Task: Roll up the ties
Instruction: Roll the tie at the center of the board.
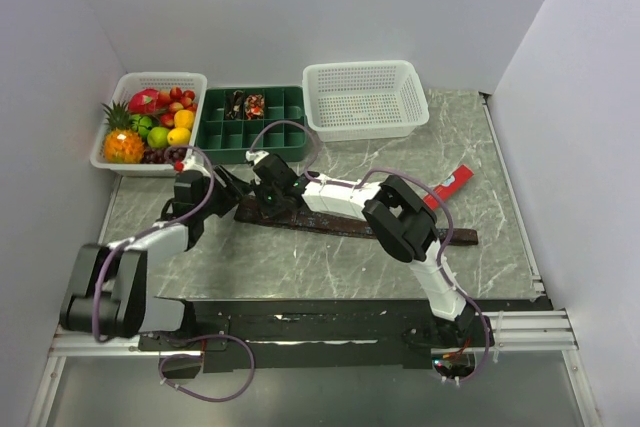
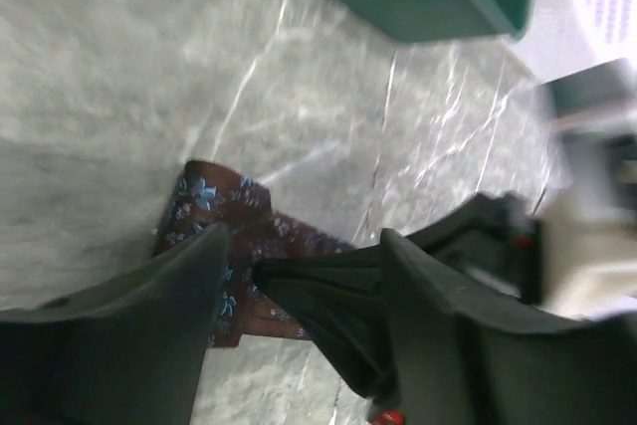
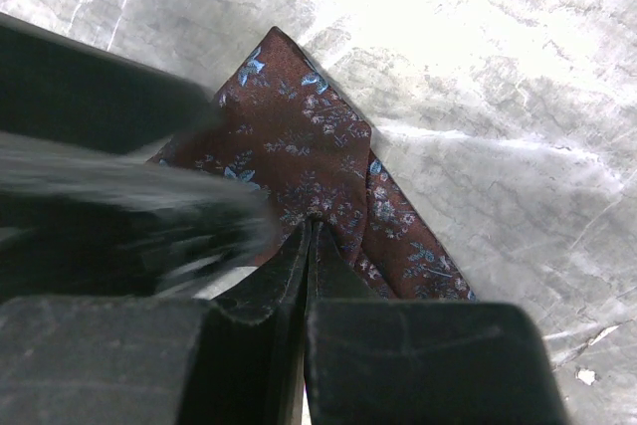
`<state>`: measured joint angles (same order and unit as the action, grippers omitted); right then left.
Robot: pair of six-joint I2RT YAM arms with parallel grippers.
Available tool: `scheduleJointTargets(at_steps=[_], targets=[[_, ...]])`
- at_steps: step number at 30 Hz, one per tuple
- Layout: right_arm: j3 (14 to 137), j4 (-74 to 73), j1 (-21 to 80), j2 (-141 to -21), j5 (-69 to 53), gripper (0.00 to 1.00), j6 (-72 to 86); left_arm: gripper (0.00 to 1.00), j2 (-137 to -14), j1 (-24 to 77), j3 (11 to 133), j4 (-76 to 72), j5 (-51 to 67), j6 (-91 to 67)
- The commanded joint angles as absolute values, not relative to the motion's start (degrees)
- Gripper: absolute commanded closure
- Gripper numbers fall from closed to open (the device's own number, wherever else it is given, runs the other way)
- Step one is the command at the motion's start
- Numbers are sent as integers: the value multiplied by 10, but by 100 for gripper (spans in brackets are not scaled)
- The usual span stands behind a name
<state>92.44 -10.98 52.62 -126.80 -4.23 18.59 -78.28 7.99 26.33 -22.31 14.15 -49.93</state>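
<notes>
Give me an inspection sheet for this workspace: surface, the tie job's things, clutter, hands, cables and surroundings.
Surface: grey marbled table, no spills seen.
Job's things: one brown flowered tie lies stretched across the table, mostly unrolled; patterned items, one dark and one red, sit in two neighbouring compartments of the green tray.
Clutter: fruit basket at rear left, white basket at rear right with nothing in it, red bar behind the tie's right end.
Hands: left hand open, fingers apart at the tie's end; right hand shut, pinching the tie near that same end.
Cables: purple cables loop over both arms.
Surroundings: white walls on three sides.
</notes>
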Motion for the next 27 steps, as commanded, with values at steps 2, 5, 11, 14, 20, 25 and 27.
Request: scheduleJointTargets(at_steps=[2,5,11,14,20,25,27], targets=[[920,-136,525,-1269,-26,100,188,28,-716,62,285,-107,84,-465],[920,-136,524,-1268,-28,100,190,25,-722,46,270,-110,101,-461],[915,-139,525,-1260,-27,100,191,29,-781,31,237,-178,163,-477],[917,-144,524,-1259,-29,100,192,34,-806,31,220,-232,191,-490],[922,-147,524,-1261,-35,100,195,50,-852,31,191,-335,227,-511],[927,-149,523,-1267,-41,100,194,69,-866,31,175,-390,238,-521],[934,-155,523,-1271,-41,100,194,84,-860,31,175,-396,238,-517]])
